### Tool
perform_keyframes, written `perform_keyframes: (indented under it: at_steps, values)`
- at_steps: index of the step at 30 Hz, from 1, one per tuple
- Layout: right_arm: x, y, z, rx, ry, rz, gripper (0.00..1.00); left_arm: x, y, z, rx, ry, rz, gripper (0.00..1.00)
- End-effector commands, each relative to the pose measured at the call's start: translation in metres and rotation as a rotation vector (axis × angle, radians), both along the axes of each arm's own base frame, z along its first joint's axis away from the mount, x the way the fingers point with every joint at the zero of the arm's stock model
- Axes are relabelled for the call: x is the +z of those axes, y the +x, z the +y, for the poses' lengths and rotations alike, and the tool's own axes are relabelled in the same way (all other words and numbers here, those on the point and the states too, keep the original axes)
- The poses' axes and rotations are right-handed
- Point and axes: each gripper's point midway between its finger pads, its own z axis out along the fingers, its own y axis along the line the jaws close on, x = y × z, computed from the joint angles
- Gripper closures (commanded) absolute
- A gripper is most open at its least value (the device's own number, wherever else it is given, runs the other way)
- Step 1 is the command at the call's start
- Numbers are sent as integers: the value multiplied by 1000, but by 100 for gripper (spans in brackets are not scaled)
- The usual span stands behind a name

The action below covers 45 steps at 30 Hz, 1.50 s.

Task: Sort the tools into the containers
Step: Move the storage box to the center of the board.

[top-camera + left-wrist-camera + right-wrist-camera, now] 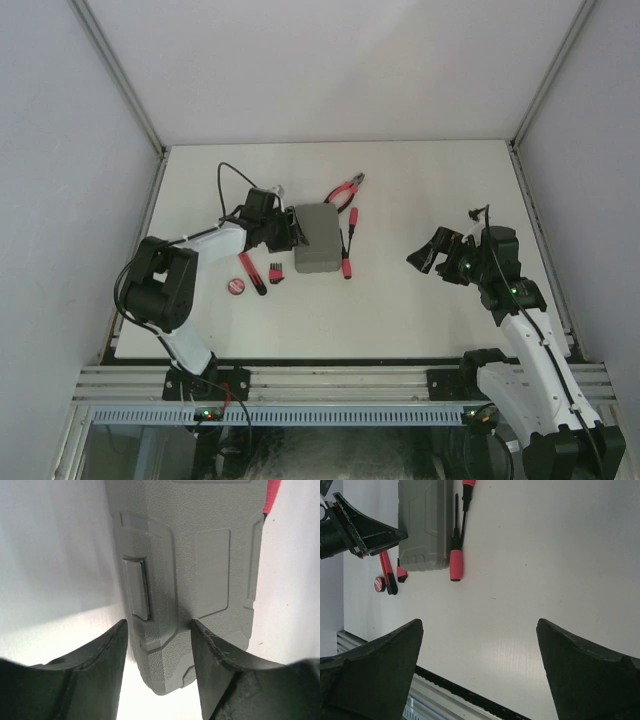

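CASE STILL SHUT: The grey tool case point(320, 240) lies closed, centre-left on the white table point(420, 180), its long axis running away from the arm bases. The left gripper point(287, 232), much the nearer, meets its left long edge at the latch point(136, 587), jaws part open astride it; whether they pinch it is unclear. The right gripper point(432, 260) hangs wide open and empty, well apart across bare table. Two screwdrivers point(347, 262) lie just beside the case's right side, pliers point(345, 190) off its far corner, and the utility knife point(251, 272), comb piece point(275, 272) and red disc point(238, 287) near-left.
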Motion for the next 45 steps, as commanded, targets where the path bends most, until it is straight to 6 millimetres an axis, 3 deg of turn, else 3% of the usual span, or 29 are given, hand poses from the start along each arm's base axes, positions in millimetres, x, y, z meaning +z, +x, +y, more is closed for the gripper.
perform_keyframes:
  at_steps: [1,7,15,21,34,41,45]
  values:
    - [10,8,0,-22,4,-42,5,-15,-31,24,1,134,83,40]
    - [10,8,1,-23,3,-43,5,14,-17,31,36,160,3,27]
    - [9,5,0,-24,-2,-39,5,41,3,33,63,167,-82,24]
    - [10,5,1,-22,2,-37,5,50,22,33,60,141,-103,24]
    - [6,1,-7,-59,-28,-26,5,33,47,27,58,72,-93,30]
    - [4,-3,-8,-51,-41,-24,5,23,59,8,27,-19,-104,31]
    - [1,-2,-6,-45,-27,-20,5,13,56,4,16,-37,-83,36]
